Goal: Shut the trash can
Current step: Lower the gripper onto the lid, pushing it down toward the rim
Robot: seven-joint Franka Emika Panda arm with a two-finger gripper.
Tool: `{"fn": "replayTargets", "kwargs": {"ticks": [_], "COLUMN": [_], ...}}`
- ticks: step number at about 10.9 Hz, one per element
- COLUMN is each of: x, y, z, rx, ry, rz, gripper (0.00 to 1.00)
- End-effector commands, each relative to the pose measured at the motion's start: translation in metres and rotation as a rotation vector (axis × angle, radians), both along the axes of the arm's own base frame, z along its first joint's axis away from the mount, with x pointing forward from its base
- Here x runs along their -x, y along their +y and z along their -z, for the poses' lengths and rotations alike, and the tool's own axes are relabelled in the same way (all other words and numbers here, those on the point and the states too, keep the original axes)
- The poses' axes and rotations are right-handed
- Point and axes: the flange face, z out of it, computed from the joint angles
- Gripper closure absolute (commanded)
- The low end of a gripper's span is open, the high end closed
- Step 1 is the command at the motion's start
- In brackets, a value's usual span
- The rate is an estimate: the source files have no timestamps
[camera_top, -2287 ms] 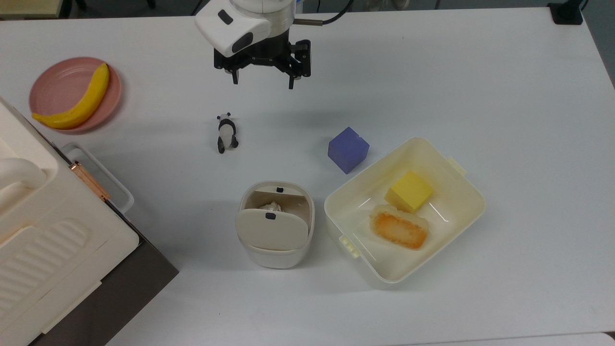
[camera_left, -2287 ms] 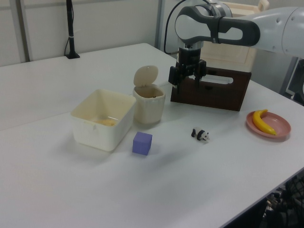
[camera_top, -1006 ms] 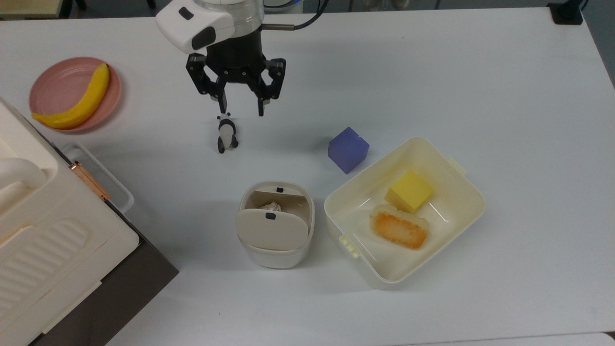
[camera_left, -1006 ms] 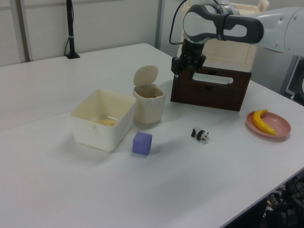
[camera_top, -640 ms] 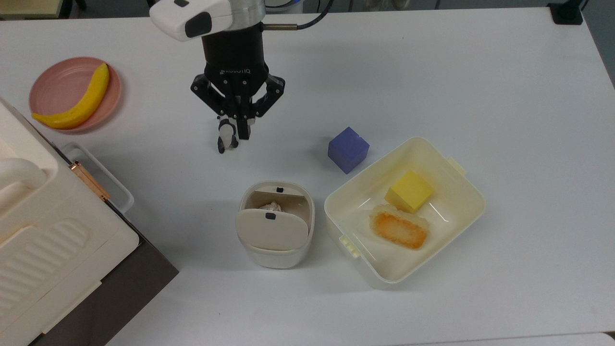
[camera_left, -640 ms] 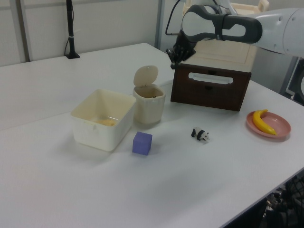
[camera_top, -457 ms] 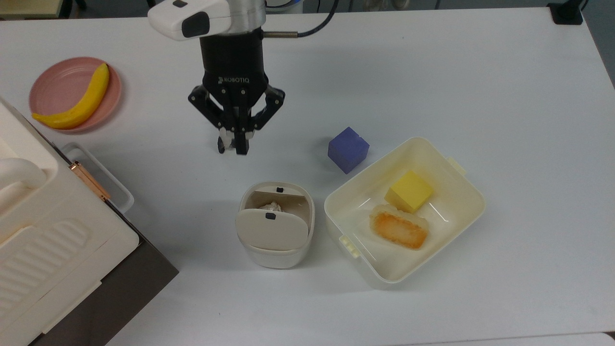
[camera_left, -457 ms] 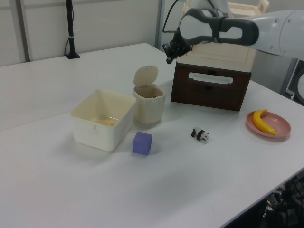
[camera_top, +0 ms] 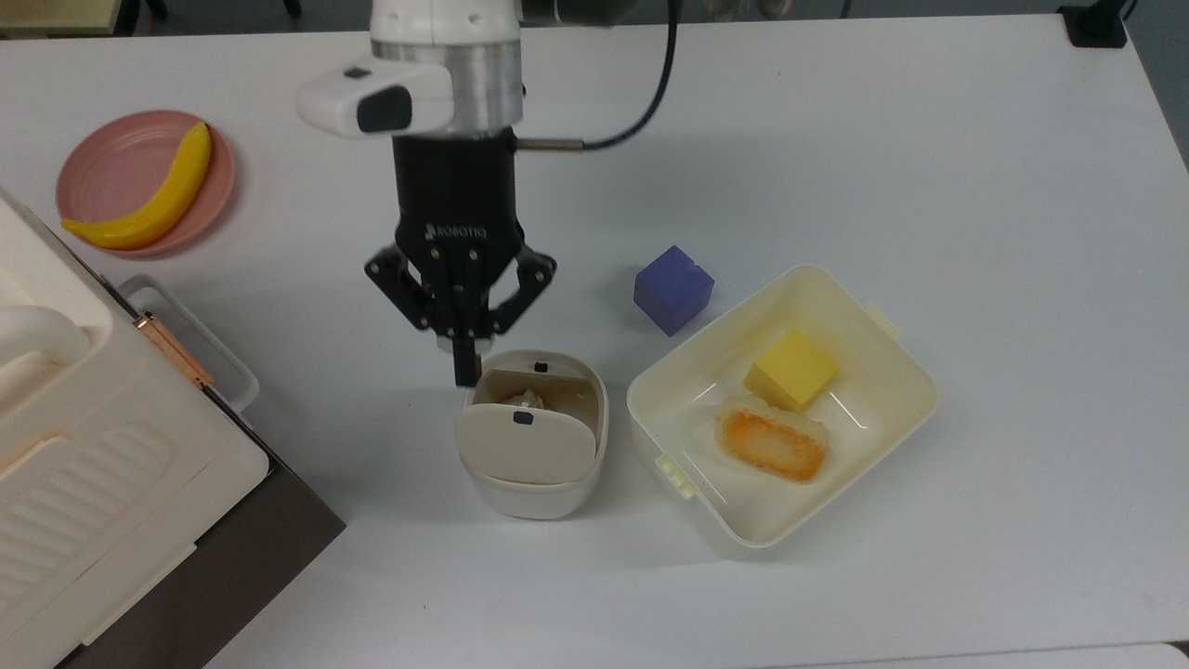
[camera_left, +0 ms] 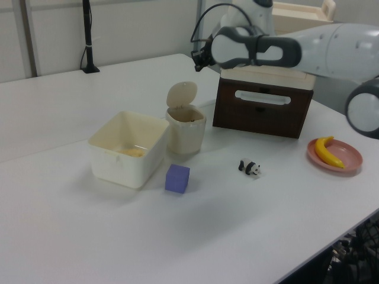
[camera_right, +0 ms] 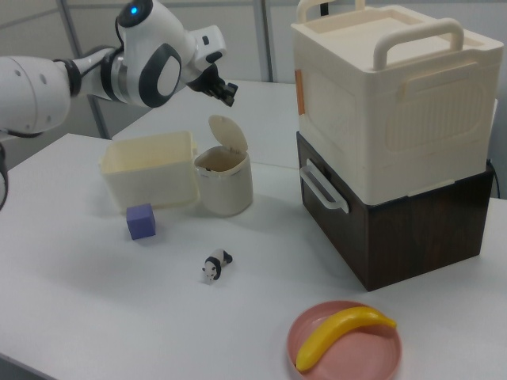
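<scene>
Nothing of the closing is done yet: the trash can stands on the counter beside the lunch box, its lid upright. The gripper hangs above the can's open side, wrist tilted, jaws clenched together, well above the lid in the left view.

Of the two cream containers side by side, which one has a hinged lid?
The trash can, the smaller one; its lid stands raised. The lunch box has no lid.
</scene>
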Motion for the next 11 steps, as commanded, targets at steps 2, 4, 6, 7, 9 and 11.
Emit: {"fn": "replayTargets", "kwargs": {"ticks": [2, 4, 6, 7, 9, 11], "x": [-0.030, -0.029, -0.022, -0.018, -0.011, -0.004], "y": [0.031, 0.043, 0.043, 0.045, 0.056, 0.062], "z": [0.034, 0.050, 0.064, 0.067, 0.095, 0.123], "rx": [0.031, 0.042, 0.058, 0.064, 0.069, 0.089], "ry": [-0.029, 0.022, 0.175, 0.222, 0.311, 0.366], "rz": [0.020, 0.007, 0.002, -0.012, -0.034, -0.062], "gripper": [1.00, 1.00, 1.00, 1.00, 1.00, 1.00]}}
